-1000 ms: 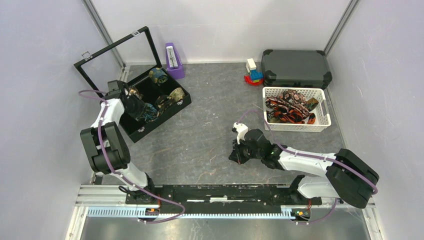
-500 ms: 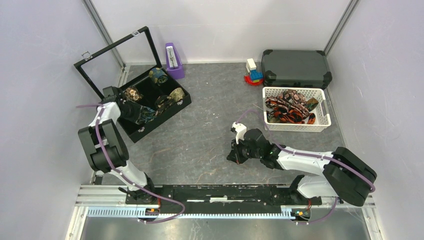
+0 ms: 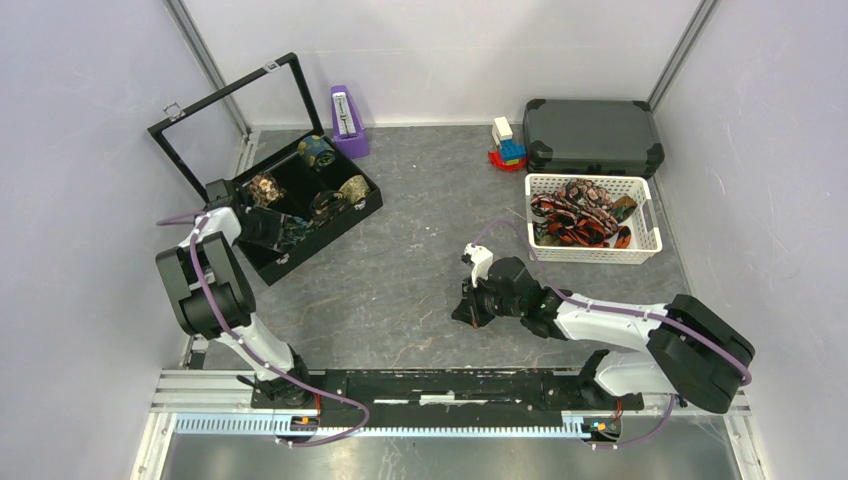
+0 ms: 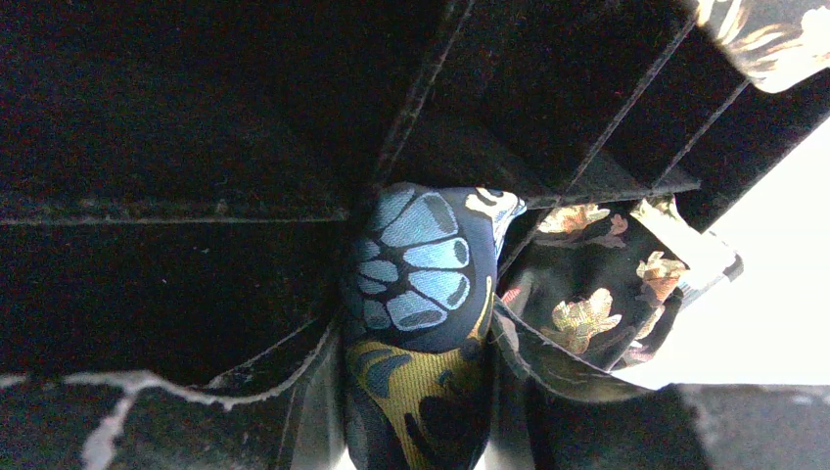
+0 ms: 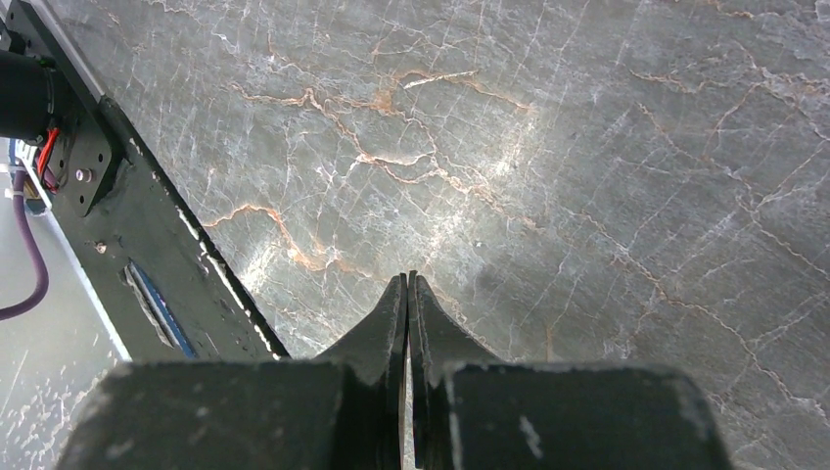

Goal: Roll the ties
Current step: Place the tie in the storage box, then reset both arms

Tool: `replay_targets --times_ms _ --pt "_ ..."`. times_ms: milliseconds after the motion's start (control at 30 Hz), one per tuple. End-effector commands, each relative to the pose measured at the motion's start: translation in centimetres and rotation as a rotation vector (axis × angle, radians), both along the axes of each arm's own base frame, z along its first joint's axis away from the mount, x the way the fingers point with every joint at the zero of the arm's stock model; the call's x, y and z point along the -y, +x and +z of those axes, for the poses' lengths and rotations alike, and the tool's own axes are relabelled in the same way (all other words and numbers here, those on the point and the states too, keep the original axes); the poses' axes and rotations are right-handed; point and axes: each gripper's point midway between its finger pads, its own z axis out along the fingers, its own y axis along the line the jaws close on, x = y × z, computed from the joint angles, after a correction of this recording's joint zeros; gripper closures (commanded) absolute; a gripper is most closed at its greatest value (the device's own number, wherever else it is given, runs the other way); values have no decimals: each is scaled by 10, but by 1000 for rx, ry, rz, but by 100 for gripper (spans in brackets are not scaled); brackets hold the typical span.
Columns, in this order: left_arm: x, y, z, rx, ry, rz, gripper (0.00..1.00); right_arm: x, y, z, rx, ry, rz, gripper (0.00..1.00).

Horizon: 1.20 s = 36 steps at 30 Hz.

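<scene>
A rolled navy tie with blue and gold paisley (image 4: 421, 279) sits between my left gripper's fingers (image 4: 315, 392), pressed against the dividers of the black compartment box (image 3: 300, 252). My left gripper (image 3: 262, 228) is partly open around this roll, low inside the box's near-left part. Several other rolled ties (image 3: 317, 151) sit in the box's compartments; a dark floral roll (image 4: 597, 294) lies just right of the navy one. Loose red-orange and brown ties (image 3: 575, 215) fill the white basket (image 3: 645, 248). My right gripper (image 5: 408, 281) is shut on nothing, just above the marble table (image 5: 587, 176) at mid-table (image 3: 468, 308).
The box's lid (image 3: 225, 108) stands open at the back left. A purple metronome (image 3: 346, 120), a small stack of coloured blocks (image 3: 507, 143) and a dark hard case (image 3: 592, 136) line the back wall. The black base rail (image 5: 147, 264) lies along the table's near edge.
My left gripper has moved down into the box with the navy roll. My right arm has shifted slightly left and stays shut.
</scene>
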Motion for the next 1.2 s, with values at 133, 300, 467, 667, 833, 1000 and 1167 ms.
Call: replay_targets --times_ms 133,300,467,667,833,1000,1167 --pt "14 -38 3 -140 1 -98 8 -3 3 11 28 43 -5 97" --pt "9 -40 9 -137 37 -86 0 -2 3 12 30 48 -7 97" --pt "-7 -44 23 -157 145 -69 0 -1 2 12 33 47 -5 97" --pt "-27 -49 48 -161 272 -52 0 0 2 12 38 43 -4 97" --pt "-41 -56 78 -104 391 -11 0 2 9 18 74 31 -18 97" --pt "-48 -71 130 51 548 10 0 -2 17 47 165 68 -3 87" --pt "-51 -96 176 172 695 17 0 -5 28 85 272 109 -3 62"
